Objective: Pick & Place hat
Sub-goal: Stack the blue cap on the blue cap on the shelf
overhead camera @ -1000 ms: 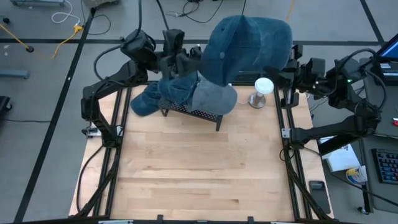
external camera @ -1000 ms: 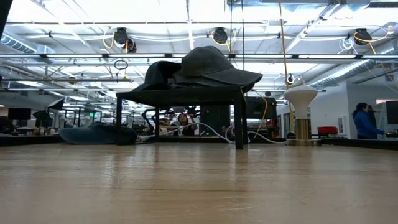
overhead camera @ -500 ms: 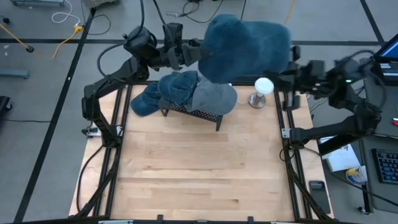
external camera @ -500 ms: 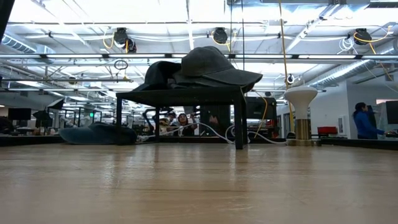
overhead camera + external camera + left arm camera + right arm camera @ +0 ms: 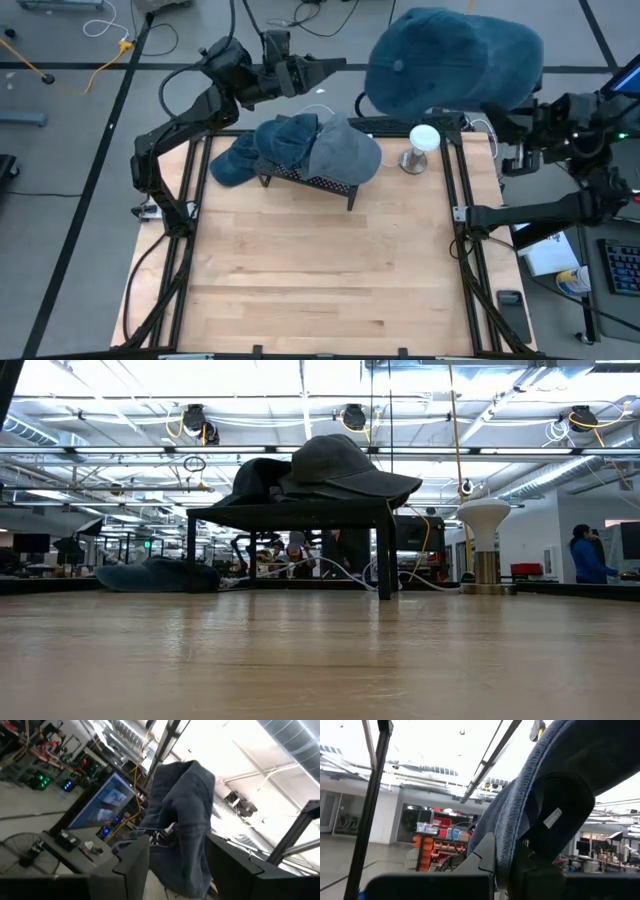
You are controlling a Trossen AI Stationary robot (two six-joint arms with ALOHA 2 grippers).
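high view: right pincer (image 5: pixel 500 120) grips blue hat (image 5: pixel 455 62).

Count taken from the high view. Hats: four in total. One dark blue cap (image 5: pixel 455 62) was raised above the table's far right corner. Two lay on the rack: a blue cap (image 5: pixel 285 140) and a grey cap (image 5: pixel 345 157) beside it. A fourth blue hat (image 5: pixel 230 165) lay on the table against the rack's left end.

Racks: one black stand (image 5: pixel 310 183). White-topped hat stands: one (image 5: pixel 422 145). Robot arms: two, a left arm (image 5: pixel 190 115) and a right arm (image 5: pixel 570 150). Wooden table: one (image 5: pixel 320 280).

In the low view, one person (image 5: pixel 585 555) stood at the room's right side.
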